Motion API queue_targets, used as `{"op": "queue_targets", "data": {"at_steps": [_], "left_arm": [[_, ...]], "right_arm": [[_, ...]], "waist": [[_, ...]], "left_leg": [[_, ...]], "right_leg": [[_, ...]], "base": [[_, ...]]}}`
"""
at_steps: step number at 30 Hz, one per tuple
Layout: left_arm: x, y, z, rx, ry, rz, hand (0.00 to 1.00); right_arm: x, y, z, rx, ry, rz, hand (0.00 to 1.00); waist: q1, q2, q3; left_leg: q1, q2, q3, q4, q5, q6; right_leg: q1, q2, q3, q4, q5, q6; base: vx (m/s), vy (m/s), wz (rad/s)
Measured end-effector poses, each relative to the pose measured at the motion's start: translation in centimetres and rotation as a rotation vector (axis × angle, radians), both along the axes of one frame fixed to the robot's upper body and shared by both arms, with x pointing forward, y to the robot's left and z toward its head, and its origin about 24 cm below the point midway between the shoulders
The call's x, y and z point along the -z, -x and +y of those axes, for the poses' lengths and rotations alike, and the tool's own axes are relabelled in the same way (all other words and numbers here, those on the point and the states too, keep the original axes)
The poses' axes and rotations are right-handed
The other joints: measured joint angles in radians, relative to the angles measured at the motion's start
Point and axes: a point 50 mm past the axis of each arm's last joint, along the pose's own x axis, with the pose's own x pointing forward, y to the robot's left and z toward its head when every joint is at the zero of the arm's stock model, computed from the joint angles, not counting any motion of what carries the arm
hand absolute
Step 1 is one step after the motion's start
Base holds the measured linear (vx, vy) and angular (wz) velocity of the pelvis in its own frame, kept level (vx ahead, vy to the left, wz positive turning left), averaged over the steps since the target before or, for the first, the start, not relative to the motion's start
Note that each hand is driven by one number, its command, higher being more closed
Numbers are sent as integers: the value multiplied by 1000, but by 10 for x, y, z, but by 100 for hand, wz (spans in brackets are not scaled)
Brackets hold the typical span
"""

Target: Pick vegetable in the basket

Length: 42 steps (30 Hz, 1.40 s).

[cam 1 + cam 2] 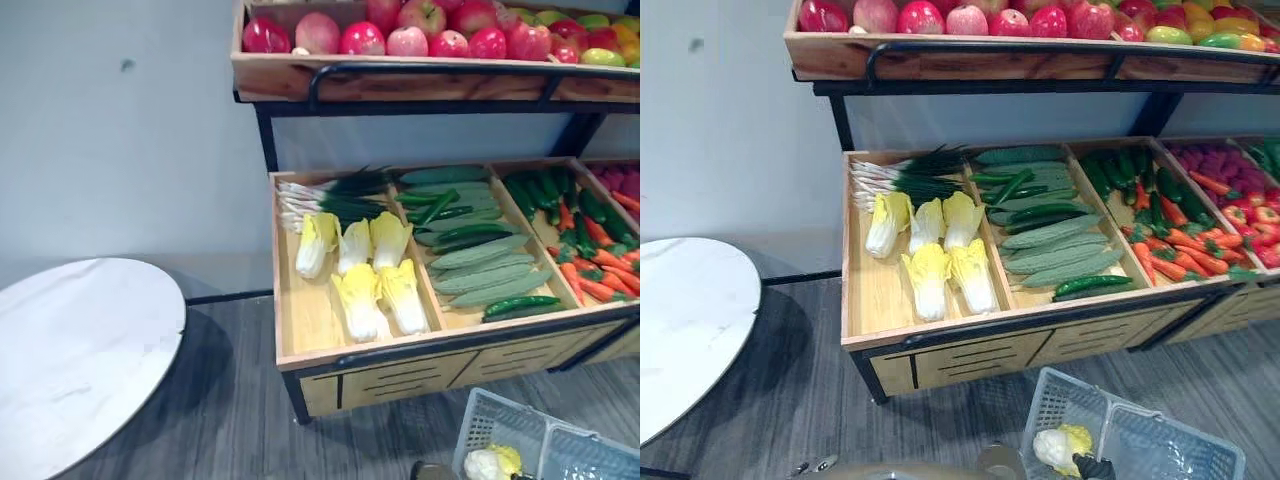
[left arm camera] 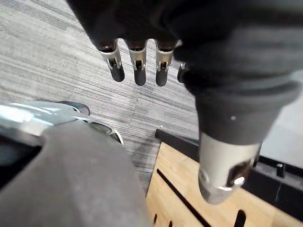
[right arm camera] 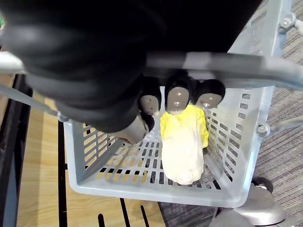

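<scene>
A grey plastic basket point(image 1: 1160, 440) hangs above the floor in front of the wooden stand. One yellow-white cabbage point(image 3: 183, 146) lies inside it on the slotted bottom, also seen as the cabbage point(image 1: 1060, 447) from above. My right hand point(image 3: 177, 97) is curled round the basket's grey handle point(image 3: 246, 68), directly over the cabbage. Several more cabbages point(image 1: 360, 270) lie in the stand's left compartment. My left hand point(image 2: 137, 61) hangs over the grey floor by the stand's front, fingers straight and holding nothing.
The stand's lower shelf point(image 1: 300, 330) also holds green onions point(image 1: 330, 195), cucumbers point(image 1: 480, 250) and carrots point(image 1: 600, 260). An upper shelf carries apples point(image 1: 420, 35). A round white table point(image 1: 80, 360) stands at the left, with grey floor between it and the stand.
</scene>
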Motion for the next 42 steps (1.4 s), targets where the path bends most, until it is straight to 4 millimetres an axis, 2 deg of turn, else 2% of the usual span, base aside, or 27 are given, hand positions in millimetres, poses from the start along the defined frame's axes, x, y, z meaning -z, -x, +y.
{"op": "queue_targets", "data": {"at_steps": [1, 2, 3, 4, 6, 7, 8, 9, 10, 11, 12, 13, 14, 15, 17, 18, 19, 21, 23, 24, 25, 28, 30, 31, 33, 37, 42], "left_arm": [[0, 0, -3, 17, 3, 1, 0], [1, 1, -5, 17, 9, 0, 0], [-2, -7, -4, 25, 0, -29, 0], [-4, -11, 2, 24, -17, -46, 0], [-4, -6, 2, 4, -23, -39, 0], [-3, -5, 0, -2, -20, -37, 0], [-4, -4, 5, -54, -28, -41, 0], [-4, -3, 6, -61, -28, -39, 0], [-4, -4, 6, -62, -29, -44, 0], [-2, -8, -6, -61, -3, -62, 0], [-3, -11, -6, -59, -8, -83, 0], [-5, -16, 1, -66, -20, -97, 0], [-6, -19, 4, -71, -25, -103, 0], [-7, -24, 8, -76, -35, -116, 0], [-7, -28, 5, -74, -30, -122, 0], [-7, -31, 2, -69, -20, -125, 0], [-6, -36, -7, -64, 0, -133, 0], [-4, -40, -19, -57, 30, -143, 0], [-5, -43, -19, -53, 29, -152, 0], [-6, -44, -18, -54, 25, -161, 0], [-6, -45, -18, -55, 23, -165, 0], [-6, -44, -19, -62, 14, -165, 0], [-6, -45, -21, -46, 12, -161, 0], [-6, -44, -22, -41, 14, -158, 0], [-5, -42, -25, -43, 22, -147, 0], [-6, -45, -25, -43, 16, -169, 0], [-6, -43, -25, -39, 16, -174, 0]], "right_arm": [[-2, -6, 2, -24, 6, -24, 100], [-3, -14, 3, -38, 7, -49, 100], [-5, -21, 3, -59, 9, -66, 100], [-5, -18, 0, -59, 13, -54, 100], [-4, -19, -3, -59, 13, -50, 100], [-4, -20, -2, -63, 9, -51, 100], [-4, -32, 5, -95, -9, -68, 100], [-3, -34, 10, -100, -20, -72, 100], [-2, -38, 13, -102, -29, -83, 100], [-4, -42, 11, -102, -21, -98, 100], [-3, -40, 9, -105, -11, -82, 100], [-1, -37, 13, -109, -24, -71, 100], [1, -36, 17, -110, -37, -65, 100], [3, -35, 25, -108, -60, -65, 100], [6, -25, 27, -92, -69, -44, 100], [8, -10, 27, -73, -70, -9, 100], [11, 10, 25, -46, -63, 37, 100], [12, 30, 24, -24, -63, 84, 100], [13, 34, 25, -13, -68, 92, 100], [12, 33, 24, -1, -67, 84, 100], [12, 30, 23, 0, -62, 77, 100], [6, -1, 10, -108, -16, 36, 100], [3, -10, 6, -159, -3, 29, 100], [3, -10, 5, -166, 1, 30, 100], [1, -17, 4, -191, 12, 16, 100], [8, -9, 21, -195, -39, 51, 100], [13, 9, 39, -188, -84, 83, 100]], "waist": [[5, 40, 0], [15, 46, 10], [11, 37, 36], [13, 30, 38], [13, 22, 35], [14, 16, 33], [17, 4, 50], [19, -9, 58], [26, -17, 57], [30, 24, 49], [24, 19, 56], [22, 5, 57], [21, -6, 58], [19, -26, 62], [-1, -6, 64], [-19, -1, 62], [-20, 20, 55], [-27, 32, 48], [-45, 21, 55], [-40, 31, 55], [-35, 22, 62], [-7, 33, 63], [-7, 45, 59], [-6, 50, 55], [-6, 76, 41], [-5, 44, 43], [-5, 38, 36]], "left_leg": [[-5, 33, 72, -14, 12, 17], [-3, 46, 113, -21, 17, 25], [-2, 50, 176, -29, 20, 28], [1, 48, 229, -37, 23, 30], [1, 47, 335, -24, 23, 30], [0, 46, 371, -9, 23, 30], [-25, 70, 439, 108, 32, 49], [-62, 98, 439, 178, 47, 82], [-88, 88, 427, 152, 16, 61], [-94, 81, 423, -80, 174, 93], [-83, 74, 459, -91, 167, 41], [-86, 65, 497, -75, 164, 44], [-89, 66, 520, -61, 164, 43], [-90, 85, 558, -31, 162, 40], [-86, 114, 568, -14, 153, 26], [-79, 120, 565, -19, 163, 12], [-67, 125, 564, -19, 169, 2], [-68, 140, 561, 4, 180, -9], [-78, 159, 522, 65, 188, -11], [-89, 166, 429, 125, 191, -8], [-99, 166, 369, 154, 194, -3], [-122, 27, -64, 61, 179, -19], [-118, -20, -234, -5, 160, -42], [-115, -24, -271, -12, 144, -43], [-86, -37, -376, -56, 86, -21], [-71, -73, -310, -93, 69, -3], [-50, -79, -229, -113, 65, 3]], "right_leg": [[4, 42, -8, -106, 114, -6], [-4, 49, -35, -110, 125, -16], [-52, 19, -165, 124, -24, -92], [-63, -30, -274, 331, -141, -144], [-43, -85, -385, 472, -189, -198], [-36, -100, -410, 483, -202, -204], [-14, -66, -490, 364, -185, -255], [1, -35, -474, 279, -161, -257], [17, 0, -430, 164, -133, -234], [42, 32, -436, 102, -166, -186], [47, -42, -486, 240, -265, -132], [79, -82, -498, 218, -301, -95], [100, -93, -505, 171, -304, -74], [136, -51, -483, 51, -297, -47], [188, 8, -474, -72, -281, -49], [204, 23, -476, -95, -276, -49], [216, 33, -475, -103, -276, -49], [216, 39, -469, -110, -277, -50], [214, 43, -436, -119, -271, -62], [211, 49, -386, -121, -264, -73], [207, 51, -357, -120, -260, -79], [147, 66, -139, -135, -224, -65], [117, 99, -29, -158, -195, -55], [107, 108, 0, -162, -184, -54], [74, 138, 86, -203, -128, -40], [75, 111, 146, -257, -51, -20], [49, 95, 146, -221, -53, -22]], "base": [[-51, 132, -127], [-101, 94, -138], [-126, 60, -124], [-124, 59, -116], [-61, 46, -128], [6, 23, -226], [-13, -47, -205], [-72, -75, -213], [-270, -118, -161], [-268, -105, -183], [-209, -130, -172], [-41, -129, -116], [-21, -253, -101], [-43, -323, -103], [-60, -242, -64], [-90, -111, -9], [-110, -126, -2], [-93, -62, -9], [-122, -60, -41], [-113, -56, -80], [-145, -36, -134], [-129, 62, -190], [-70, 95, -166], [-22, 172, -139], [20, 173, -117], [-43, 201, -51], [-2, 98, -30]]}}
